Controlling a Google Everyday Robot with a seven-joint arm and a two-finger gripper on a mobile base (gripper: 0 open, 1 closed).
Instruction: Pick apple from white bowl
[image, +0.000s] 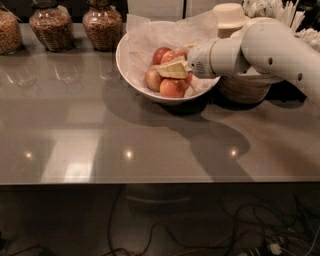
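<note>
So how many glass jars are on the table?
3 jars along the back left: far left, partly cropped, middle, one beside the white bowl, where the gripper sits among the apples.

My gripper (162, 70) sits inside the white bowl (125, 65), with apples (172, 89) packed tight beneath. Jars (102, 27) crowd behind-left (basket (245, 90) blocks right), and the counter (100, 130) in front is open.

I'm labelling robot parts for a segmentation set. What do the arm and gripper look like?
The arm is glossy white, built of thick rounded segments, with small dark dots on its shell and a speckled patch at the wrist. No cables show. The gripper, over the apples in the white bowl, is pale cream-yellow.
</note>
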